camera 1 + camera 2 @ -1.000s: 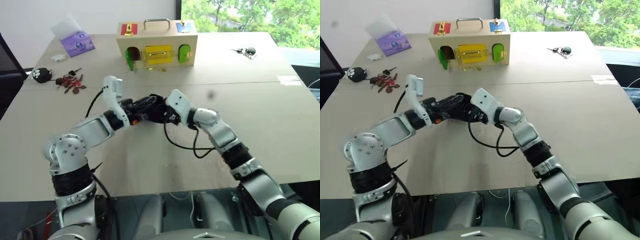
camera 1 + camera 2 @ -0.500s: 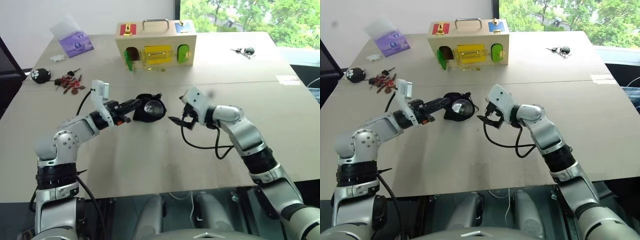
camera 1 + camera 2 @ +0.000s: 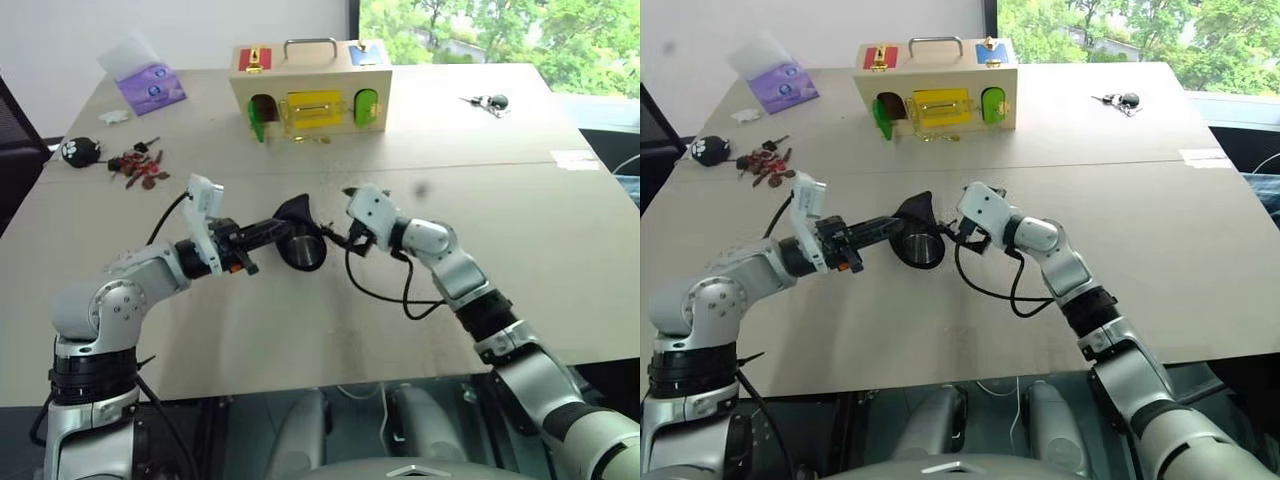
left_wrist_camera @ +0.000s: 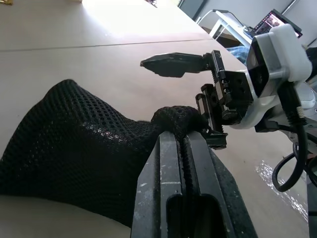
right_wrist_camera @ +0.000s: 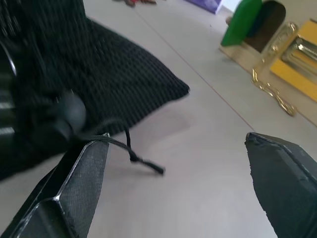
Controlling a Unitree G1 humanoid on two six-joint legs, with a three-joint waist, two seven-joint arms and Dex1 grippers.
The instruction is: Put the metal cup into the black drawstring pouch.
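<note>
The metal cup [image 3: 306, 251] sits inside the black drawstring pouch [image 3: 912, 221], near the middle of the tabletop [image 3: 560, 230]. Its round rim shows at the pouch's mouth, dark inside, with a band of steel visible around the opening. The mouth faces toward the robot and a little downward, so the cup's long axis runs from the tabletop's far side toward the near edge, tilted rather than upright. The pouch's closed end rises behind as a soft black peak.

The left hand [image 4: 184, 130] has its fingers pressed together on the pouch's mesh fabric at the rim, pinching it. In the left wrist view the mesh bulges out to one side of the fingers. The right hand [image 3: 952, 232] is just beside the pouch's mouth on the other side, its fingers spread wide and holding nothing; the right wrist view shows the thin cord [image 5: 130, 146] and a bead [image 5: 71, 110] lying between them.

Farther back stands a wooden box [image 3: 312, 92] with a metal handle on top and coloured doors and latches on its front: green, yellow, red and blue. At the far left lie a purple packet [image 3: 155, 86], a black ball with a paw print [image 3: 82, 150] and a scatter of reddish keys [image 3: 140, 166]. Another bunch of keys [image 3: 489, 101] lies at the far right.
</note>
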